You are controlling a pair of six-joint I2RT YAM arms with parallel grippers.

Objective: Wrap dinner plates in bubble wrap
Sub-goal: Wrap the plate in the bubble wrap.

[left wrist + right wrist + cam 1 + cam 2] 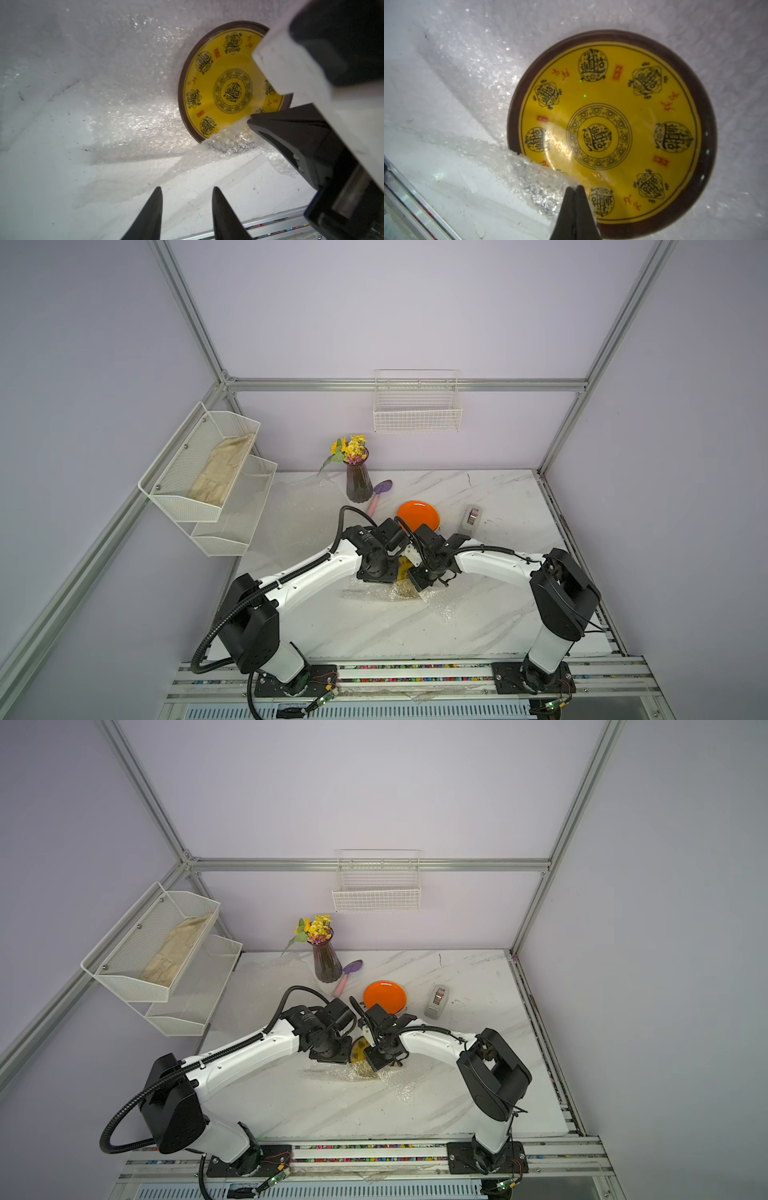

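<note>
- Left gripper (pixel 187 189) hovers spread and empty, close to the plate.
- Yellow plate (pixel 612 135) lies face up on the bubble wrap (pixel 529 174), mid-table under both wrists.
- Right gripper (pixel 575 188) is pinched tight on a wrap edge lifted over the rim. Best to draw it low across the centre while the left pins the sheet.
- Orange plate (pixel 417 514) sits behind, bare.

Yellow plate (pixel 610 133), dark ornaments, brown rim, plain orange plate (pixel 417 514), grey-veined white table (pixel 374 635)
</note>
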